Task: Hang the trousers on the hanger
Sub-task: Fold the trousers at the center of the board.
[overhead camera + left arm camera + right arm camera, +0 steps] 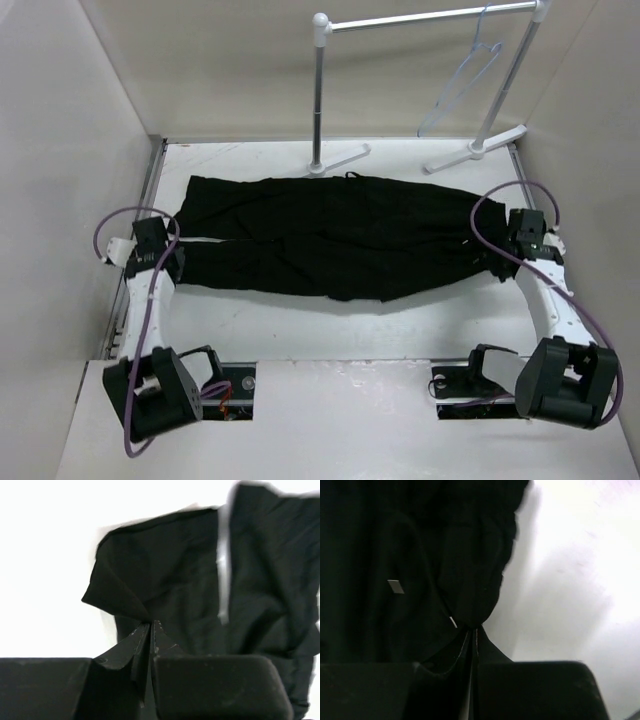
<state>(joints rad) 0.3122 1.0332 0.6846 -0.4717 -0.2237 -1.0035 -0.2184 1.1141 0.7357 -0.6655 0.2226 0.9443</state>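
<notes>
The black trousers (330, 235) are stretched across the white table with their near edge lifted off it, legs to the left, waist to the right. My left gripper (180, 257) is at the left end, shut on a pinch of the near leg's cuff (130, 595), with its jaws together (151, 624). My right gripper (496, 261) is at the right end, shut on the waist edge (470, 580), with its jaws together (474, 629). The pale-blue hanger (462, 85) hangs from the rack's bar at the back right, far from both grippers.
The white tube garment rack (420, 18) stands at the back, its T-shaped feet (340, 158) just behind the trousers. Walls close in the table on the left, back and right. Purple cables loop over both arms.
</notes>
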